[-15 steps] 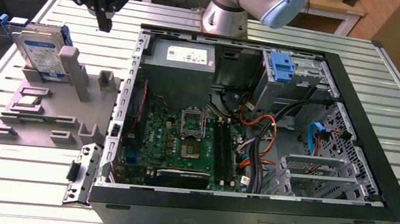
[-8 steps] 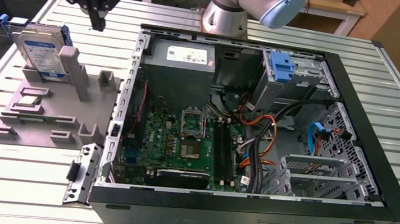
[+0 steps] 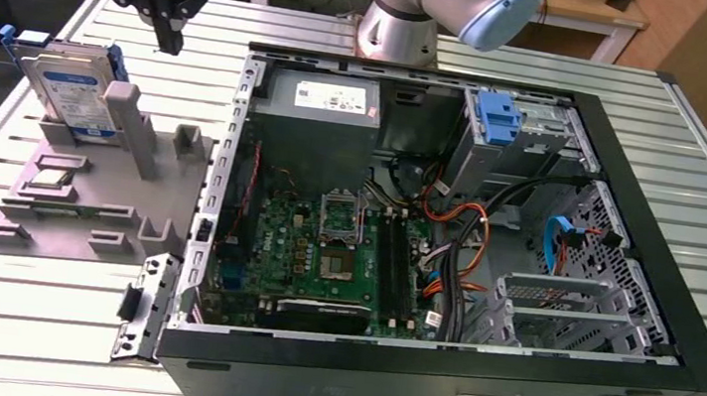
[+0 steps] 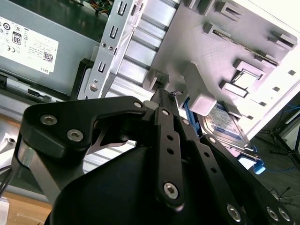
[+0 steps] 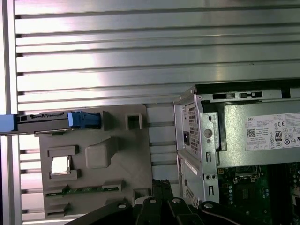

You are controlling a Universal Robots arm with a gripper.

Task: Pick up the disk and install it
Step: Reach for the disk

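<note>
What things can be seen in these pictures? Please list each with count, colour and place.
disk: one, silver-grey in blue carrier, upright in the tray
tray: one, grey, on the table at the exterior view's left of the case
computer case: one, black, open, mid-table
power supply: one, grey, inside the case
motherboard: one, green, case floor
table: one, silver, slatted
arm: one, grey, behind the case
gripper: one, black, shut, empty, above the tray near the disk

The claw hangs near the upright disk.
</note>
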